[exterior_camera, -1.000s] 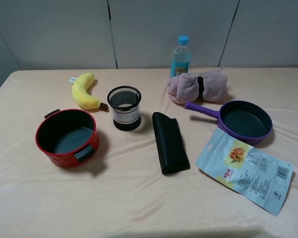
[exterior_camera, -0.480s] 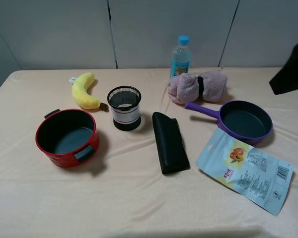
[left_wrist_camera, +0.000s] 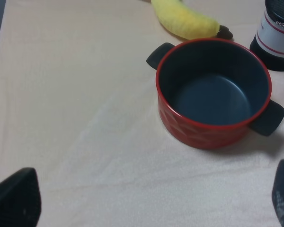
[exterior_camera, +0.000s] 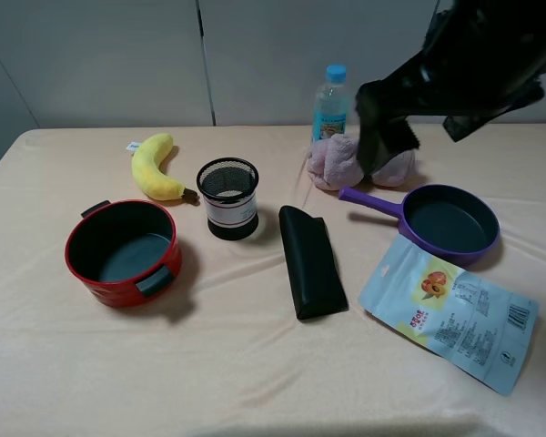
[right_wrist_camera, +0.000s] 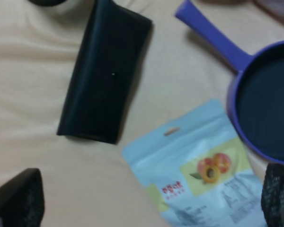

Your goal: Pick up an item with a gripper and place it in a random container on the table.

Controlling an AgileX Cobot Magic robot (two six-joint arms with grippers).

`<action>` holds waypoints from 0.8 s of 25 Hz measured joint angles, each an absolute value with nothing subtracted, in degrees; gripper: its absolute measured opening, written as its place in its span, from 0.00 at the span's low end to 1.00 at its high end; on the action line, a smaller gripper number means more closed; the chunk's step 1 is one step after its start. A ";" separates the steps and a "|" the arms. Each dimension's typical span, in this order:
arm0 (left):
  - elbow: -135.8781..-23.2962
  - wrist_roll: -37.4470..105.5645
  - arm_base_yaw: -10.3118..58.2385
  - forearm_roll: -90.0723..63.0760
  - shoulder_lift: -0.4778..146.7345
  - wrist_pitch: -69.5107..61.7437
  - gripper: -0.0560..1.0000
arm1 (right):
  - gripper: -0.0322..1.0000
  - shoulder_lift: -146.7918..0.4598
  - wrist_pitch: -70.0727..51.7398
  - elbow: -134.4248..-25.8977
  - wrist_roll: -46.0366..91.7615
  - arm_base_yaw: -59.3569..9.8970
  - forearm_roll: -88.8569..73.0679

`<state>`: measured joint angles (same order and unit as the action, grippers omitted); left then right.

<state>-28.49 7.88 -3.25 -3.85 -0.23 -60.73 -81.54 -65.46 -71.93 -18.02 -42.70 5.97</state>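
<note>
The item, a matte black wedge-shaped case [exterior_camera: 309,261], lies on the table [exterior_camera: 255,373] near the middle, its long side running front to back. In the right wrist view the case [right_wrist_camera: 104,71] lies flat and untouched. The container, a purple frying pan [exterior_camera: 450,223], sits to its right with its handle pointing back-left. My right gripper [exterior_camera: 382,150] hangs high over the pink towel, behind the pan's handle, open and holding nothing; its fingertips [right_wrist_camera: 16,198] stand wide apart. My left gripper [left_wrist_camera: 149,201] is open too, hovering in front of the red pot, and is out of the exterior high view.
A red two-handled pot [exterior_camera: 123,252] stands at the left, with a black mesh cup [exterior_camera: 227,198] and a toy banana [exterior_camera: 155,166] behind it. A water bottle [exterior_camera: 330,100] and a pink towel [exterior_camera: 341,159] sit at the back. A snack pouch [exterior_camera: 446,309] lies front right.
My right arm has swung in from the upper right edge and moved left, now hanging over the towel behind the pan's handle. Nothing on the table has moved.
</note>
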 joint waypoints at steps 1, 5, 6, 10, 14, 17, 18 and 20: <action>-28.49 7.88 -3.25 -3.85 -0.23 -60.73 0.99 | 0.70 -83.02 -65.43 -72.69 -18.73 -43.42 5.98; -28.49 7.88 -3.25 -3.85 -0.23 -60.73 0.99 | 0.70 -87.52 -64.76 -75.41 -21.47 -45.47 5.98; -28.49 7.88 -3.25 -3.85 -0.23 -60.73 0.99 | 0.70 -88.34 -64.29 -75.82 -22.16 -45.90 5.98; -28.49 7.88 -3.25 -3.85 -0.23 -60.73 0.99 | 0.70 -91.74 -61.59 -76.16 -24.63 -46.14 4.28; -28.49 7.88 -3.25 -3.85 -0.23 -60.73 0.99 | 0.70 -94.93 -59.18 -76.16 -26.26 -46.14 3.19; -28.49 7.88 -3.25 -3.85 -0.23 -60.73 0.99 | 0.70 -97.32 -57.10 -76.18 -26.71 -46.14 2.54; -28.49 7.88 -3.25 -3.85 -0.23 -60.73 0.99 | 0.70 -98.19 -56.60 -76.18 -26.76 -46.14 2.40; -28.49 7.88 -3.25 -3.85 -0.23 -60.73 0.99 | 0.70 -99.77 -55.21 -76.18 -26.94 -46.14 1.98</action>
